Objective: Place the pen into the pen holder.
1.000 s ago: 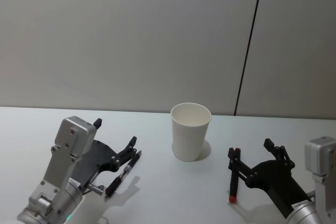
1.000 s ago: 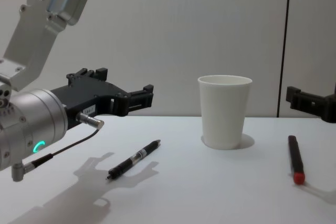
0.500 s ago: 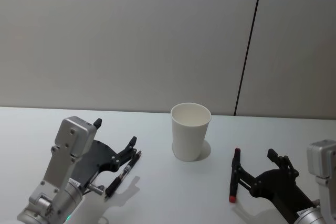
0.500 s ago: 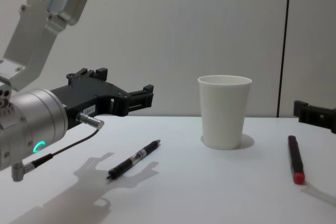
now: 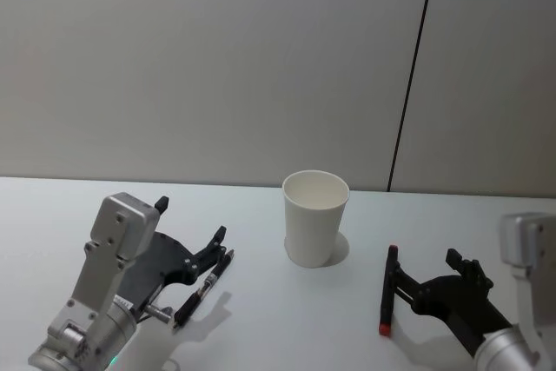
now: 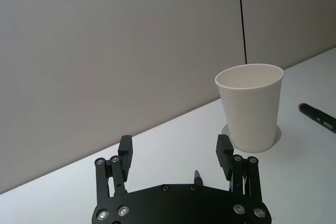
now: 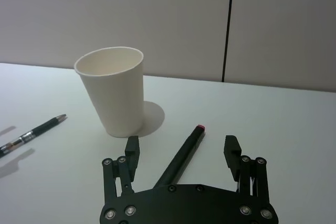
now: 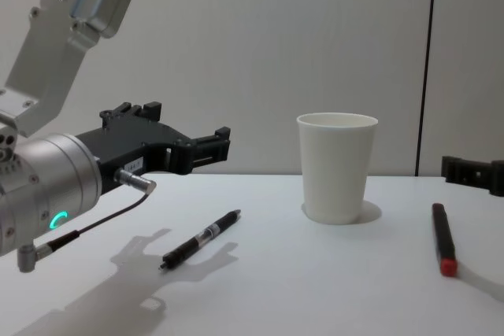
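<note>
Both sets of jaws released, pre-grasp: right gripper [image 7: 181, 142] over the red-tipped pen [image 5: 386, 293], left gripper [image 6: 175, 148] over the black pen [image 8: 201, 238], cup [image 5: 314, 219] between on the bench [image 5: 287, 327]; next, lower and clench.

Bright, even light from above; the pen holder [image 5: 315, 215] casts a soft shadow on the table [image 5: 278, 327], just to its right.
</note>
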